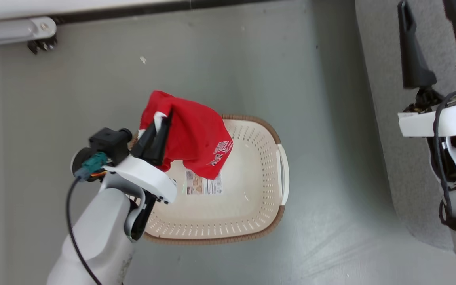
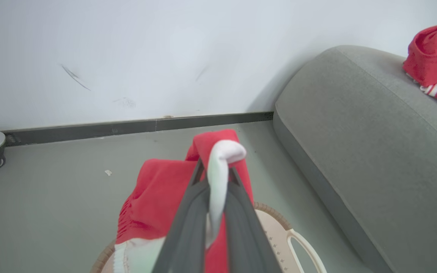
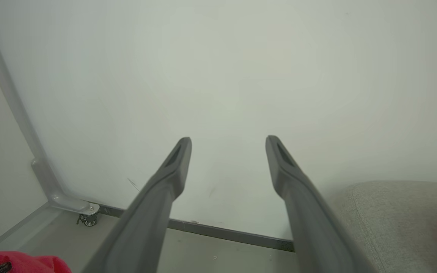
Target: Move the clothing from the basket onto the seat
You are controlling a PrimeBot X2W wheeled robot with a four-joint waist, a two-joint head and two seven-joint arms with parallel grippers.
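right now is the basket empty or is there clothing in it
Empty where visible: the basket shows bare floor and paper label; the red garment hangs above it in the left gripper's fingers.

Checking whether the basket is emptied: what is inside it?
Inside the basket, a paper label lies on its bare bottom. The red garment pinched in the left gripper hangs over one corner, hiding what lies beneath.

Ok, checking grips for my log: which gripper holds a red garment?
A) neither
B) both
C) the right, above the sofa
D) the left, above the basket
D: the left gripper is shut on the red garment hanging over the basket; the right gripper stands open and empty.
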